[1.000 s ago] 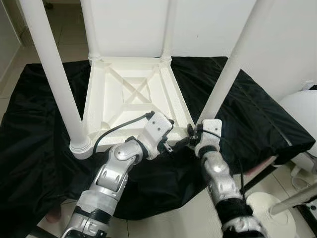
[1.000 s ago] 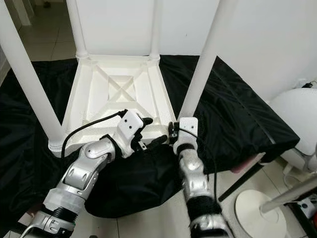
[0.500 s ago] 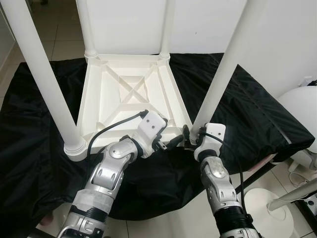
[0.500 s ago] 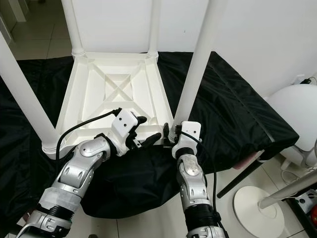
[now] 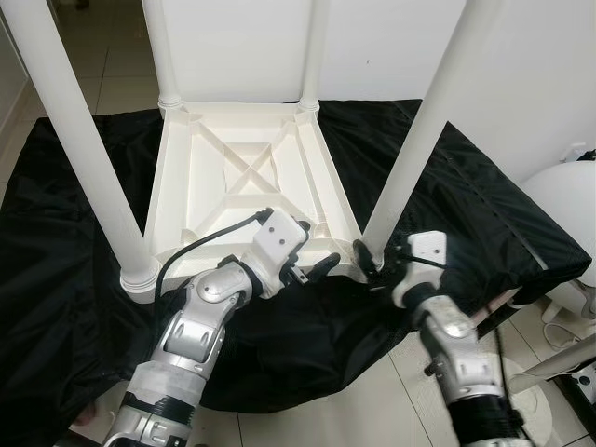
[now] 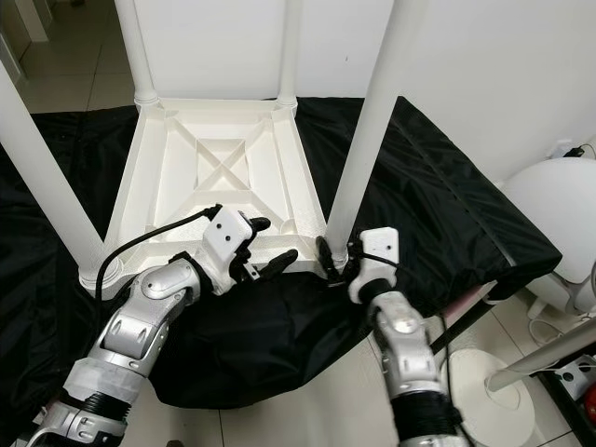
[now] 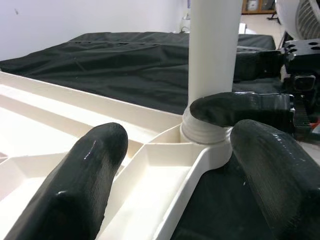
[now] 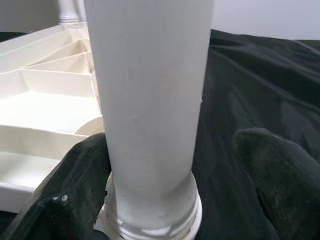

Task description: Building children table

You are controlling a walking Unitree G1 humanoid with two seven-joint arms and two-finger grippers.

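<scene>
**Nearly built: four legs up, the near-right one in hand**

Already the children's table (image 5: 247, 172) lies upside down on the black cloth (image 5: 65, 242), its ribbed underside facing up, and all four white legs stand in its corner sockets. Judging by this, only the seating of the last leg and turning the table over seem left.

Left of the table's near-right corner, the near-left leg (image 5: 84, 149) rises from its socket, untouched. Closer to that corner, the left gripper (image 5: 317, 268) reaches across the table's near edge with its fingers spread wide, holding nothing; in its wrist view the fingers (image 7: 75, 190) straddle the rim just beside the socket collar. At the corner itself stands the near-right leg (image 5: 414, 140). The right gripper (image 6: 333, 265) sits at the base of it, fingers parted on either side of the post; one finger (image 8: 75, 180) looks to touch the leg while the other stands off, so no firm clamp shows.

Room is tight: the table's near edge sits close to the cloth's front fold, beyond which the tiled floor (image 5: 317, 419) begins. Right of the corner, a white rounded object (image 5: 568, 209) and a stand base (image 6: 489, 386) narrow the right arm's swing.
</scene>
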